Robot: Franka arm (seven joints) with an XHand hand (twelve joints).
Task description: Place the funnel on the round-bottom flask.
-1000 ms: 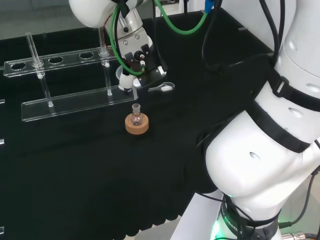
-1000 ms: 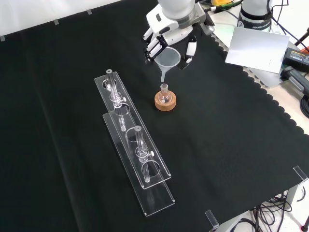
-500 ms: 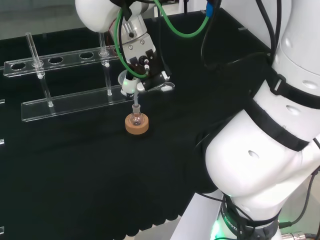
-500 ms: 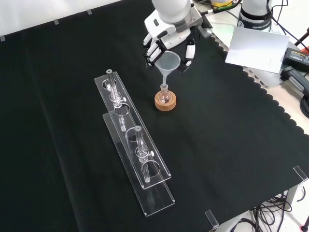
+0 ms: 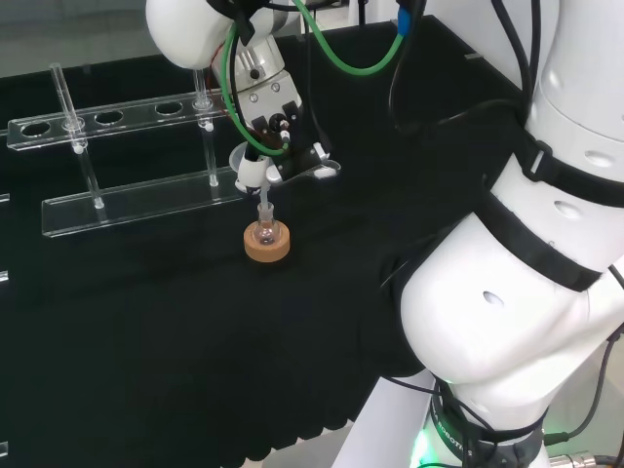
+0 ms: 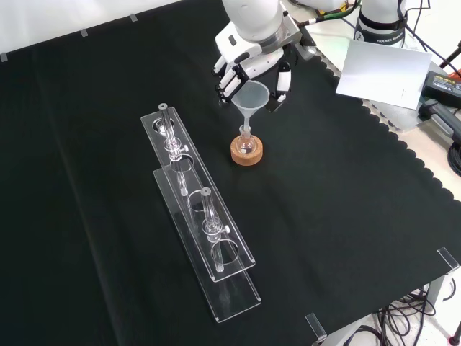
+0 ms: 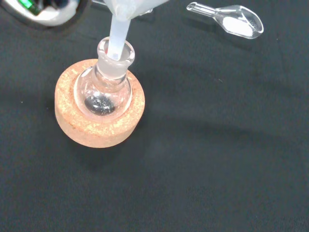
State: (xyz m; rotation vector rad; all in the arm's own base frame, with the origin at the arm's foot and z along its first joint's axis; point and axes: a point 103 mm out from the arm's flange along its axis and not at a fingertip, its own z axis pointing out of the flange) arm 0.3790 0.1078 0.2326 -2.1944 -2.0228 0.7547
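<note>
A second ago I was holding the funnel (image 6: 250,99) in the air above the flask (image 6: 246,144), its stem clear of the neck. Now I have brought it down, and the wrist view shows the stem (image 7: 117,36) inside the mouth of the flask's neck, leaning against one side of the rim instead of sitting centred. The flask stands upright in its cork ring (image 7: 99,105) on the black cloth (image 6: 346,187) and has not shifted, so the insertion has gone in without knocking it.

My hand (image 6: 248,58) is curled around the funnel's cone, fingers on one side and thumb on the other in the front view, so I am carrying the funnel's weight. In the head view the cone (image 5: 250,163) sits just above the flask neck (image 5: 262,215).

I judge the hard part, threading the stem, to be done. What remains is to lower a little more until the cone's shoulder rests on the neck, then uncurl and lift away. The risk I see is the lean: letting go too early could tip the funnel or drag the light flask off its ring.

A small clear scoop (image 7: 231,18) lies on the cloth nearby, apart from the flask.
</note>
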